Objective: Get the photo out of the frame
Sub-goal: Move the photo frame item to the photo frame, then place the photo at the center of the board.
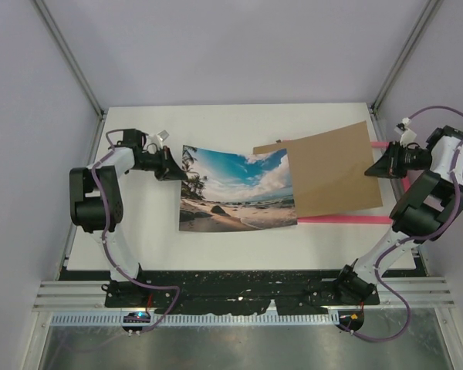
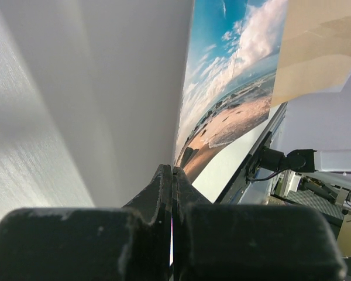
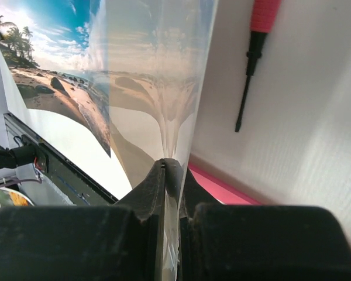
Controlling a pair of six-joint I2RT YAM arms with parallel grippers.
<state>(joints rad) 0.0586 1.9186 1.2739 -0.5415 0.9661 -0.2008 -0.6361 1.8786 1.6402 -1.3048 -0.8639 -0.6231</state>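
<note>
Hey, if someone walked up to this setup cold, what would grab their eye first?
The bright beach photo at mid-table, bowed, with the left gripper shut on its left edge. Next, the brown board running under the photo's right end, pinched at its right edge by the right gripper, with the pink frame peeking out underneath.

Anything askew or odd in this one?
The brown board sits skewed across the pink frame, its left part lying under the right end of the photo, which looks bowed rather than flat.
</note>
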